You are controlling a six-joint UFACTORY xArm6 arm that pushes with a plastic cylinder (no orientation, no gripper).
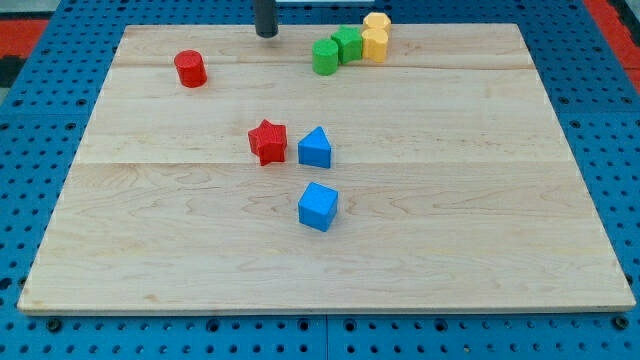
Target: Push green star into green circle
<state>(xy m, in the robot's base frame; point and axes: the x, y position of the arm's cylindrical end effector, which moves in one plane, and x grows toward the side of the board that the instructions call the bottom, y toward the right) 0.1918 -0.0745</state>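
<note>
Two green blocks sit touching each other near the view's top, right of centre. The left one looks rounded, like the green circle. The right one looks more angular, like the green star, though its shape is hard to make out. The star also touches a yellow block on its right. My tip rests at the board's top edge, to the left of the green circle and apart from it.
A second yellow block sits just behind the first. A red cylinder is at the upper left. A red star and a blue triangle sit side by side mid-board, with a blue cube below them.
</note>
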